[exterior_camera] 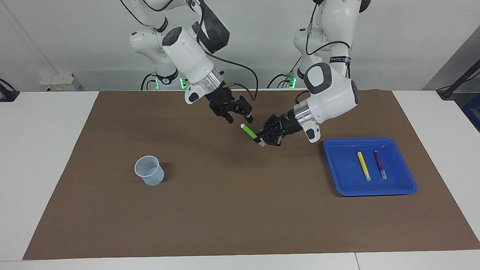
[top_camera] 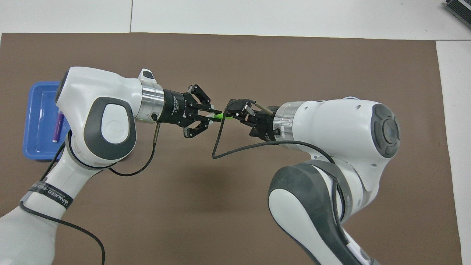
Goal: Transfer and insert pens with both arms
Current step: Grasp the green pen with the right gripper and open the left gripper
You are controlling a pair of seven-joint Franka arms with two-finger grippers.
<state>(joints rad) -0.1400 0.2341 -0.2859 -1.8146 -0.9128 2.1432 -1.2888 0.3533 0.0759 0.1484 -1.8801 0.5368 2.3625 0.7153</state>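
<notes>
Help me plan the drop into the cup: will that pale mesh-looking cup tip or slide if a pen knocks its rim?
Probably easily. The cup looks thin-walled and empty, so likely light. It tapers to a base narrower than its rim and stands free on the brown mat, so a sideways knock could tip or shove it. A pen dropped straight down seems safer.

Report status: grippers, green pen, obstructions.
Left gripper shut on green pen, over mat. Right gripper open at pen's free tip. Nothing between them.
</notes>
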